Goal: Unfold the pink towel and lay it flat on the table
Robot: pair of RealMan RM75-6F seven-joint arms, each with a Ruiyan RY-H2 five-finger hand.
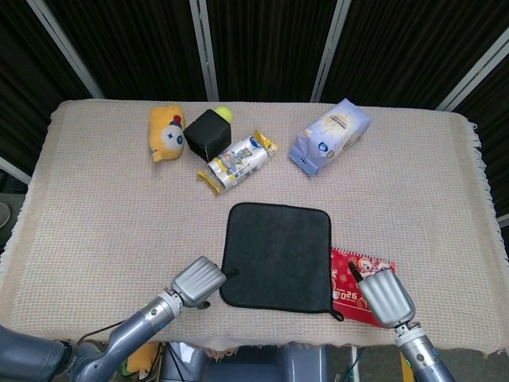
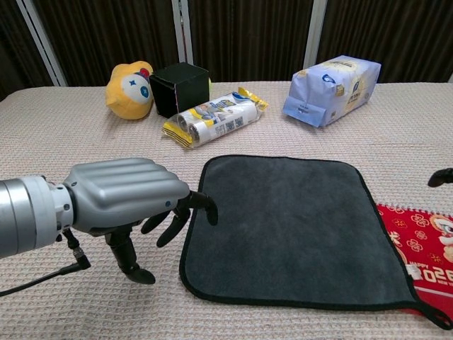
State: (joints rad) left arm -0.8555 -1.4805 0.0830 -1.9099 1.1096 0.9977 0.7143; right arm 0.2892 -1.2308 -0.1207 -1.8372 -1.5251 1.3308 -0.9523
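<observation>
The towel [image 1: 278,256] lies spread open and flat on the bench [image 1: 103,207], its dark grey side up, square, a thin black edge showing along its near border.
</observation>
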